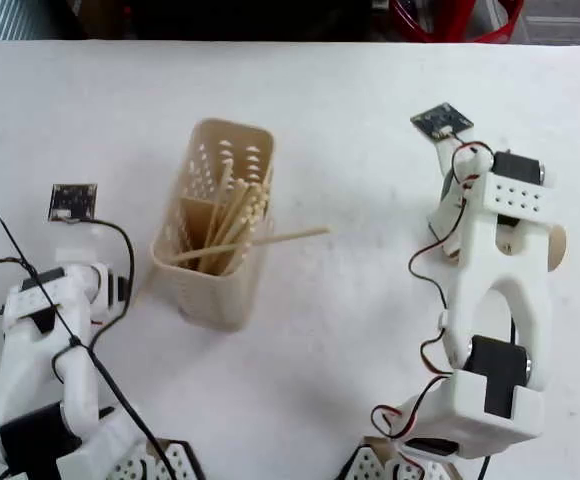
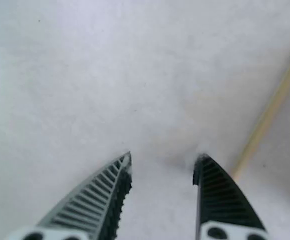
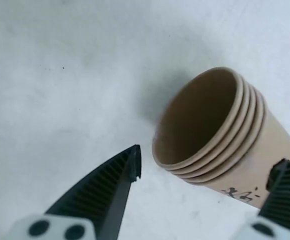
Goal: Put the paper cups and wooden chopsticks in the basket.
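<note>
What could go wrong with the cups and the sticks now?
The stack of paper cups lies on its side inside the open right gripper; a hard squeeze might crush it, or it might roll away. One chopstick pokes out sideways over the rim of the basket; dropping the cups in might knock it out.

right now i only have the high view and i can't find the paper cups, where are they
observer: A nested stack of paper cups lies on its side beneath the right arm, mouth toward the wrist camera.
operator: is the claw on them
observer: The right claw is open, with one finger on either side of the stack.
operator: anything by the left one
observer: A single chopstick lies on the table just beside the open left claw.
</note>
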